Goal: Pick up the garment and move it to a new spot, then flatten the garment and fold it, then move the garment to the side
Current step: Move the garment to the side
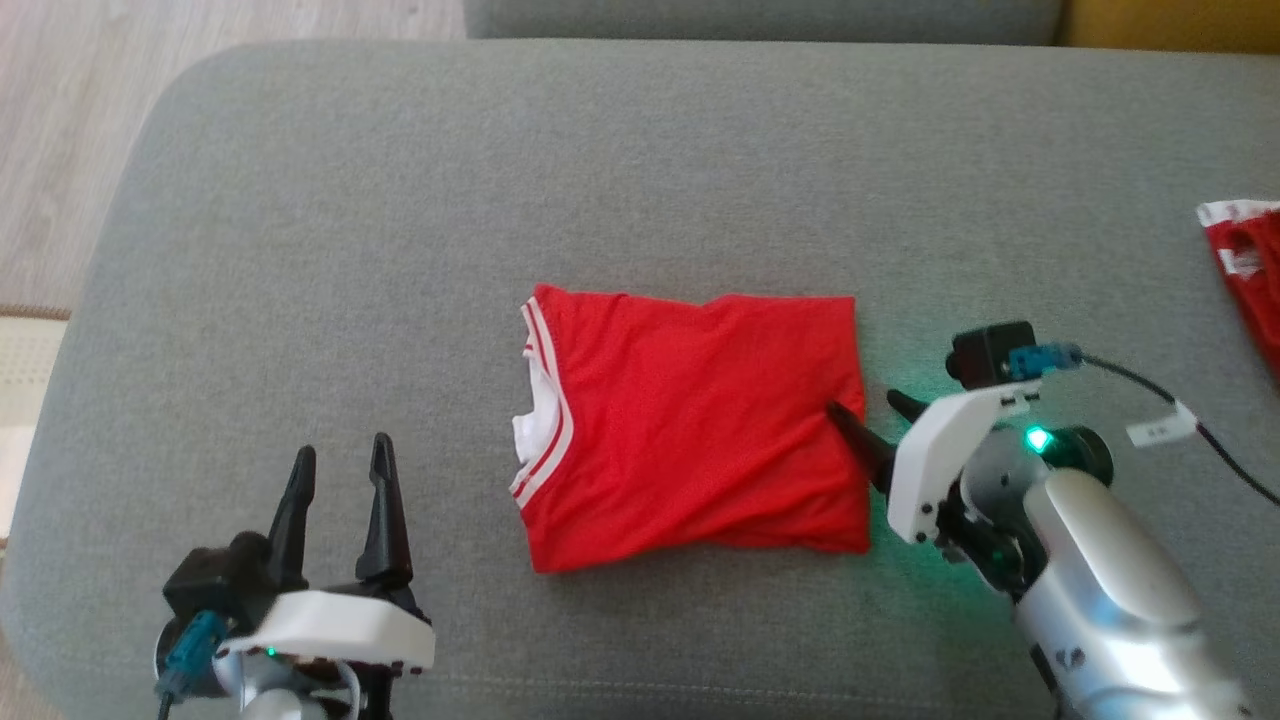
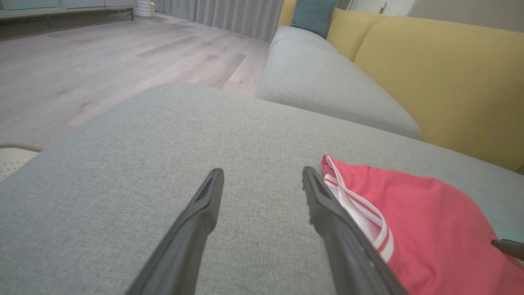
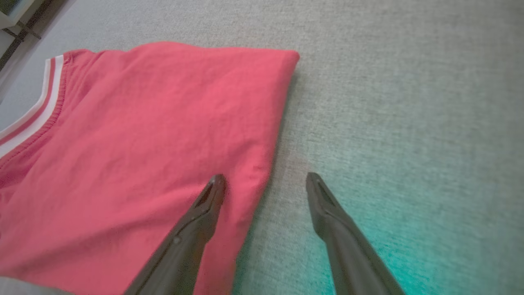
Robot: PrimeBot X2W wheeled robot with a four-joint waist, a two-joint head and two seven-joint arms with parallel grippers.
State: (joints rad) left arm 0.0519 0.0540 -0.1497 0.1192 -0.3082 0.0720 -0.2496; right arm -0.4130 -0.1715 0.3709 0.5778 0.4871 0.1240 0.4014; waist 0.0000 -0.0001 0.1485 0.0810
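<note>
The garment point(image 1: 690, 430) lies folded in the middle of the cushion point(image 1: 400, 200), right gripper point(image 1: 860, 402) wide astride its right edge, left gripper point(image 1: 340, 450) wide and empty near the front edge.

**Place:** living room of a home.

**Seating:** wide grey fabric seat cushion point(image 1: 640, 150) with rounded corners. Beyond it is a sofa point(image 2: 442, 69) with grey seats and yellow backrests, running toward the far wall. One blue-green throw cushion point(image 2: 313, 16) is propped at its far end.

**Floor:** pale wood planks point(image 2: 102, 61). The edge of a cream rug point(image 2: 12, 157) with a brown border lies just beside the seat cushion.

**Window side:** grey curtains point(image 2: 229, 14) hanging to the floor.

**Far wall:** low cabinet point(image 2: 61, 10) on thin dark legs.

**Household items:** folded red garment point(image 1: 700, 430) with red-and-white trim, lying on the seat cushion. A second red-and-white piece of clothing point(image 1: 1245, 260) lies near the cushion's right edge.
</note>
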